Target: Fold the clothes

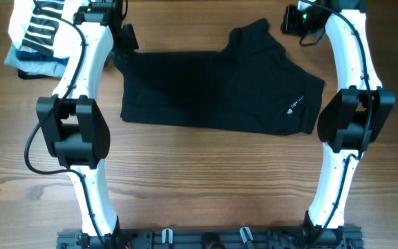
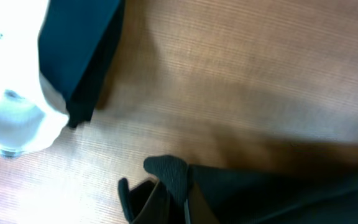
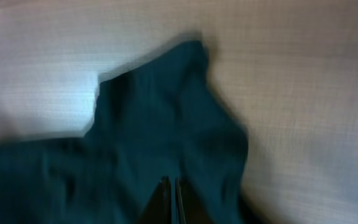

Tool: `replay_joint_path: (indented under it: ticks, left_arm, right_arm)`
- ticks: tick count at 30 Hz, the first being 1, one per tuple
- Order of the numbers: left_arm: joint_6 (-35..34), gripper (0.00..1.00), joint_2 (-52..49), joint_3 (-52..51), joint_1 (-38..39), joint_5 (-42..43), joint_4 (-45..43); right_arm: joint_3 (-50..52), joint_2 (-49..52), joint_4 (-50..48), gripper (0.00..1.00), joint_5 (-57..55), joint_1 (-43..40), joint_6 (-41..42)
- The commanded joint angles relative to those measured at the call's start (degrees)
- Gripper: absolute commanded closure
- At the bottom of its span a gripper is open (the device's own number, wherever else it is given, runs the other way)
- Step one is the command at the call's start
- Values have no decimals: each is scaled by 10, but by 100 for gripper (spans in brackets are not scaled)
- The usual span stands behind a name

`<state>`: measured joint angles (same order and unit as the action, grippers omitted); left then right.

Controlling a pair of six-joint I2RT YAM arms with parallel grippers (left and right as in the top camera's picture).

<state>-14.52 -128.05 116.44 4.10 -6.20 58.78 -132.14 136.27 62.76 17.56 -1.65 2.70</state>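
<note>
- Presently: the black T-shirt (image 1: 220,86) lies across the middle of the table (image 1: 199,187), mostly flat. Its white logo (image 1: 294,106) is toward the right arm's side, and the far edge is humped up near one sleeve.
- Left gripper (image 2: 166,183): pinched down on a curl of black cloth at the shirt's far-left corner.
- Right gripper (image 3: 171,190): jaws drawn to a hairline slit with nothing at the tips. It reads as empty, held near the far-right part, though the view is blurred.
- Risk, as I judge it: the knit is thin and slack and the bite is small. A quick lift could slide a corner out, and the fold would land crooked.
- Risk: uneven pull between the arms would skew the shirt or drag the hump into a crease.
- Risk: the striped white garment (image 1: 40,24) on the blue folded pieces (image 1: 30,66) sits just beside the left gripper. A wide swing could snag or topple that stack.
- Surface: brown wood grain, smooth, with soft glare in the wrist views. Cloth should slide easily on it.
- Room: nothing beyond the tabletop shows. The arm bases sit on a dark rail (image 1: 206,238) at the near edge.
</note>
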Motion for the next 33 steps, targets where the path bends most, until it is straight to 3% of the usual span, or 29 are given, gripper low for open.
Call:
replay_joint_path:
  ticks: [1, 2, 4, 6, 8, 10, 26, 29, 32, 33]
  left_arm:
    - [-7, 96, 9, 5, -3, -10, 26]
    - [-7, 96, 9, 5, -3, -10, 31]
    - [-7, 96, 9, 5, -3, -9, 37]
    - [-8, 96, 9, 5, -2, -7, 39]
    - [-8, 96, 9, 5, -1, -7, 40]
    - [-8, 96, 9, 5, 0, -7, 45]
    - [-8, 96, 9, 5, 2, -7, 53]
    - [-8, 96, 9, 5, 2, -7, 52]
    - [-10, 96, 9, 5, 2, -7, 51]
    - [-10, 96, 9, 5, 2, -7, 51]
  right_arm:
    - [0, -26, 8, 96, -6, 6, -12]
    - [8, -26, -6, 94, -7, 8, -12]
    - [24, -21, -73, 74, -22, 18, -12]
    - [24, -6, -123, 59, -45, 31, -12]
    - [24, 21, -174, 37, -73, 50, -12]
    - [24, 63, -226, 27, -99, 73, -12]
    - [24, 186, -367, 31, -167, 80, 19]
    - [24, 188, -387, 44, -168, 80, 20]
    - [23, 187, -383, 88, -178, 80, 35]
    - [18, 185, -375, 92, -178, 80, 35]
